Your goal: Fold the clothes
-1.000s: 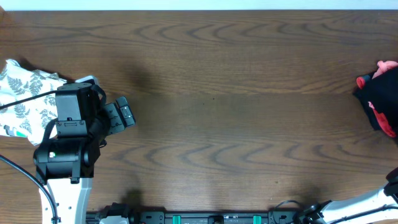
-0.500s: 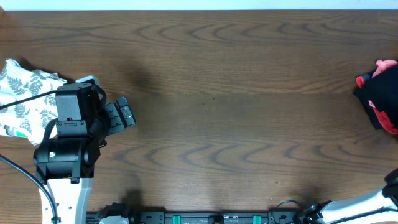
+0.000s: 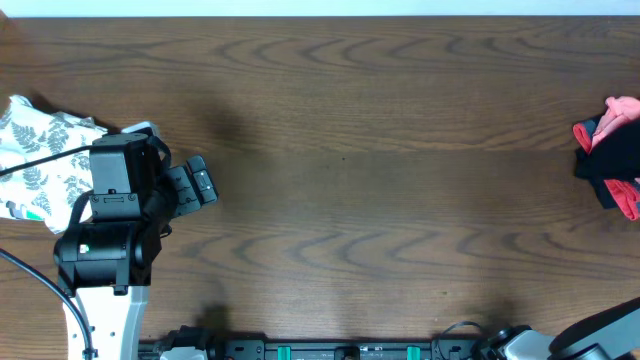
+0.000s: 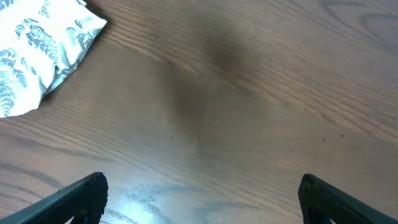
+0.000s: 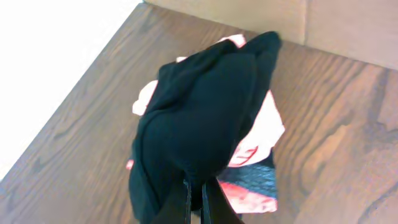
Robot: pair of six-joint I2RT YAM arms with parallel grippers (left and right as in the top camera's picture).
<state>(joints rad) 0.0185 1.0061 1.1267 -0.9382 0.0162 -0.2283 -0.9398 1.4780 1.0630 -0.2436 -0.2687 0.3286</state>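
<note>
Right claw point(image 5: 197, 190) tight on black garment point(image 5: 199, 118) atop coral-pink piece point(image 5: 268, 130).

One fern-print garment point(image 3: 40, 155), one black point(image 3: 610, 160), one coral-pink point(image 3: 622, 108)

A robotics lab: a cabled robot arm point(image 3: 105, 250) mounted at a wooden table point(image 3: 380, 130).

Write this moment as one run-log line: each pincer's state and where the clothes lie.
left pincer: open, over table | right pincer: shut on black garment | coral-pink piece: under it | fern-print piece: far left, not gripped
</note>
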